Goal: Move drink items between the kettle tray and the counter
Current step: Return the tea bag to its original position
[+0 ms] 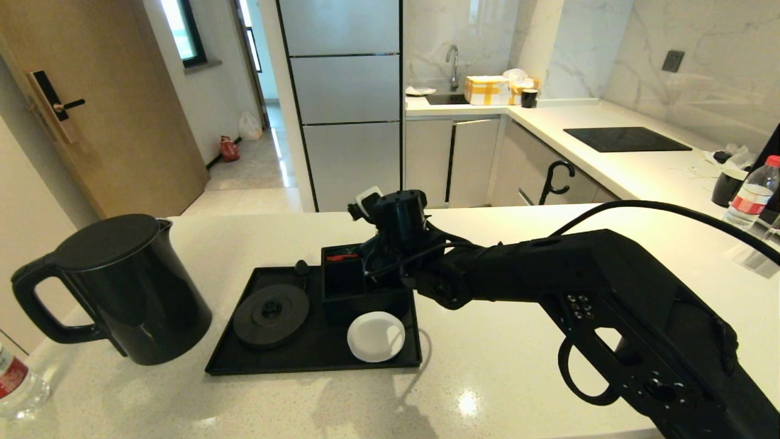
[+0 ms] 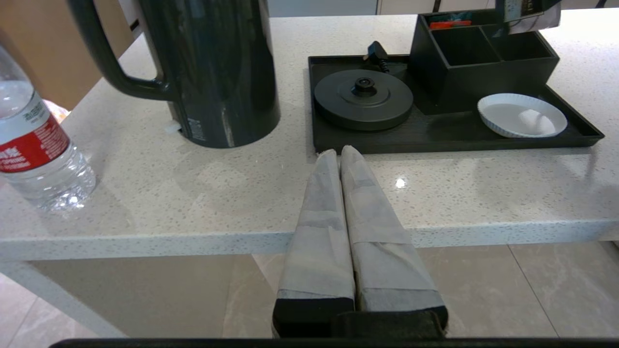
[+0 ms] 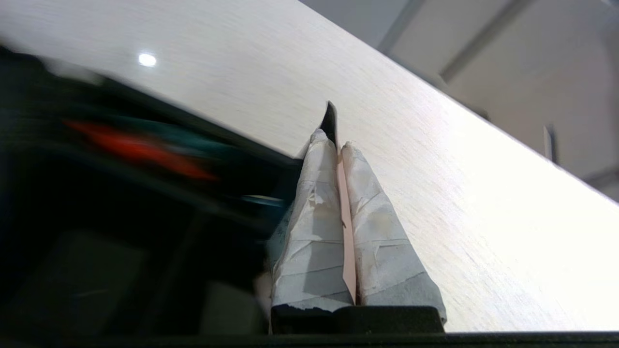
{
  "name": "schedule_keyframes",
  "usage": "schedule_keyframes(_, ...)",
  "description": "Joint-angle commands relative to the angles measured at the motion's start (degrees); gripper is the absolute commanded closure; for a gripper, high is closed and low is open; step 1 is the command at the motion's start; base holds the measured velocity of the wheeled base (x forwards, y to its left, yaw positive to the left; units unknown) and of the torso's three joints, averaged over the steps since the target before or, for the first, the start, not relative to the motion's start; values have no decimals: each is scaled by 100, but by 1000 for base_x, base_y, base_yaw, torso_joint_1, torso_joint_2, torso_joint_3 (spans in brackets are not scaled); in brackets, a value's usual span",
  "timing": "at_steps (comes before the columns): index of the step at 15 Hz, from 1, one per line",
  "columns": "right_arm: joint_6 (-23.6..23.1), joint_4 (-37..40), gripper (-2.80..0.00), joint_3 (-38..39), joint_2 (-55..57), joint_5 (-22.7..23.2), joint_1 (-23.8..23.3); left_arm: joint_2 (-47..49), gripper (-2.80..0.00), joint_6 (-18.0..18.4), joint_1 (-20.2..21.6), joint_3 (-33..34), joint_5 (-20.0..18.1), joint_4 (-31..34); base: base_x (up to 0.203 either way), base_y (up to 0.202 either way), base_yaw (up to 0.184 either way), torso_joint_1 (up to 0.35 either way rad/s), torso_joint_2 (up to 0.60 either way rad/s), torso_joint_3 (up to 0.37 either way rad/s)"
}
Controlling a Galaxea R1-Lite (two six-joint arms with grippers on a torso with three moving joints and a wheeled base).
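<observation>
Pinching the thin, limp tea sachet (image 3: 346, 227) edge-on in our clamped right tool (image 3: 333, 142) above the divided box (image 1: 359, 292), we judge it light and easily creased.

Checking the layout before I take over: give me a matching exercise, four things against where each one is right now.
Things:
1. kettle
2. white coaster
3. tea sachet
4. round kettle base

Places:
A. on the tray, at its near edge, in front of the divided box
B. pinched between the fingers of the right gripper
C. on the counter, left of the tray
D. on the left part of the tray, nothing on it

Pairs: 1-C, 2-A, 3-B, 4-D
</observation>
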Motion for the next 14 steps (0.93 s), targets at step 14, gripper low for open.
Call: schedule_keyframes(14, 465, 31, 0, 439, -334, -547, 192, -9, 0, 1, -2, -8, 1, 2, 0, 0, 0, 0, 0, 0)
